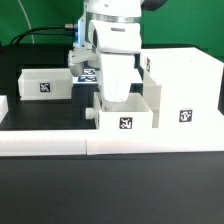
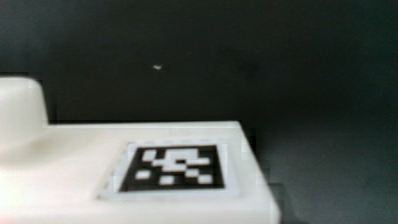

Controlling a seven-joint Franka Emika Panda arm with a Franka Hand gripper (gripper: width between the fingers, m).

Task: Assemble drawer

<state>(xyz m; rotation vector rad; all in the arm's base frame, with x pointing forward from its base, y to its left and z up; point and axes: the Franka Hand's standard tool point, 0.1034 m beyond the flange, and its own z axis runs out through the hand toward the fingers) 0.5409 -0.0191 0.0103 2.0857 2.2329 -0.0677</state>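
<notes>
gripper [image 1: 113, 98] low over the tray [image 1: 140, 116] beside the housing [image 1: 186, 88] — likely to slide it in — whether clenched, i cannot tell.

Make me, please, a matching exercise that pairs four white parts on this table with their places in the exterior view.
Things:
1. tall white plastic box housing
2. white knobbed plastic tray
3. second shallow white tray
4. long low white border wall

Places:
A. centre, between the other two drawer parts
B. along the front
C. exterior view's right
D. exterior view's left

Pairs: 1-C, 2-A, 3-D, 4-B.
</notes>
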